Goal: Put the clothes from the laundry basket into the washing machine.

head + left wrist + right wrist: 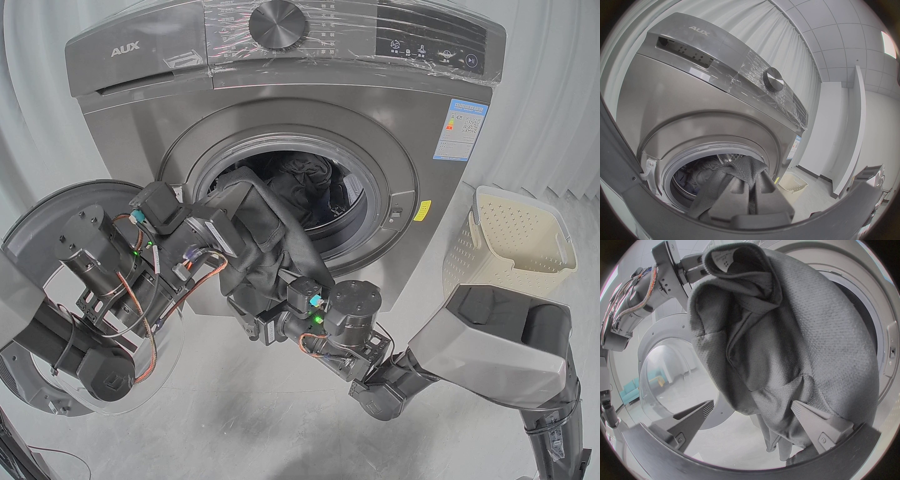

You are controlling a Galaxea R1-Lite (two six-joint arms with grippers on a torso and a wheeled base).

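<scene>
Garment: dark grey mesh knit, crumpled, hanging at round mouth of washing machine; left end effector clamped on it; right end effector spread apart beneath; perforated cream laundry basket at 3 o'clock.

The washing machine bears a logo and a blue label.

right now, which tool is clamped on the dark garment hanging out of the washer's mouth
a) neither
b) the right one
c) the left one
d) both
c: the left tool is shut on the dark garment draped out of the washing machine opening, while the right tool sits open under the cloth's hanging end.
</scene>
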